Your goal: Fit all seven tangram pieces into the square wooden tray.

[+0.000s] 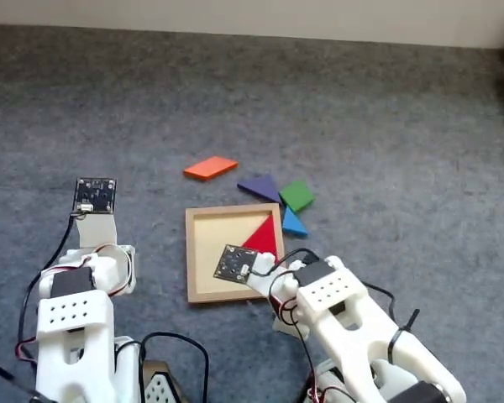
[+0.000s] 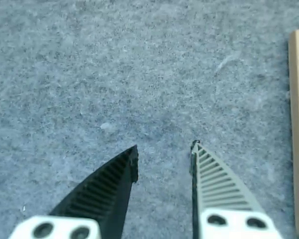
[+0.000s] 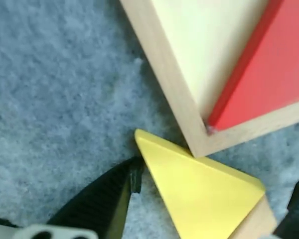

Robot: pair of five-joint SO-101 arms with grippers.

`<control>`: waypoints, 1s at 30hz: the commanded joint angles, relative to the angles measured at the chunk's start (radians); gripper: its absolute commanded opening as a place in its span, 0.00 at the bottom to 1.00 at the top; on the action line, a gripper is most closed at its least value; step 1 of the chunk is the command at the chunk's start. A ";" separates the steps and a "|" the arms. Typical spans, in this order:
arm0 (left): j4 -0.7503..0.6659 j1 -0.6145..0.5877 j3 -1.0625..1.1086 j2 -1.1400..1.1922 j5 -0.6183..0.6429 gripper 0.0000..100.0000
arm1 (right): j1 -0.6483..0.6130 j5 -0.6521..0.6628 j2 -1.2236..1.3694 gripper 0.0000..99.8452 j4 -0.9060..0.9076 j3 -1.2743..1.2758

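Right gripper (image 3: 217, 184) is open, spread wide with the yellow triangle (image 3: 199, 196) lying between the fingers. My dark finger (image 3: 102, 204) has its tip right at one edge of the triangle, close to its sharp corner. The other finger sits just past the opposite corner with a sliver of carpet (image 3: 55, 99) showing between, so it doesn't look clamped on.

The triangle is outside the tray (image 3: 164, 94), down on the carpet, pushed right up against the tray's outer corner. Just inside that same corner is the red triangle (image 3: 269, 69), lying flat in the tray against the rim.

Left gripper (image 2: 164, 149) is open as well, fingers (image 2: 107, 194) apart over plain carpet. The tray's side is off to one side of them, not touching.

From up high, the orange piece (image 1: 210, 168), purple triangle (image 1: 260, 188), green square (image 1: 296, 195) and blue triangle (image 1: 293, 223) all sit on the carpet past the tray's far or right side. The blue one is just beside the rim and the orange one is farthest out.
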 commanded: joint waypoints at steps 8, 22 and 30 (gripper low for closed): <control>-0.008 -0.015 -0.004 -0.007 -0.005 0.19 | 0.010 0.008 -0.005 0.30 -0.031 0.021; -0.009 -0.015 -0.002 -0.007 -0.006 0.19 | 0.119 0.058 -0.018 0.22 -0.027 0.016; -0.012 -0.013 -0.002 -0.007 -0.006 0.19 | 0.180 0.061 -0.019 0.22 0.189 -0.154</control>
